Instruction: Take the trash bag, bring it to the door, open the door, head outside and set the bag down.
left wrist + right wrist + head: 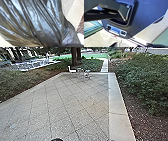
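Black plastic trash bag (37,22) bunched at left gripper (53,45), seemingly pinched there; paving (75,105) below. Right gripper (136,45): cannot tell state. Risk: weight dragging slick pleats loose, or jolt over joints tearing plastic.

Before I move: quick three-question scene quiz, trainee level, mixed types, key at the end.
1. Which shows large in the left wrist view? a) cardboard box b) dark, shiny trash bag c) red bucket
2. True or false: in the head view, a white chair stands toward the far end of the paving.
3. Fill in: in the head view, beyond the pale strip along the paving's right side, brown ground shows, with green ____.
Key: 1 b; 2 true; 3 bushes
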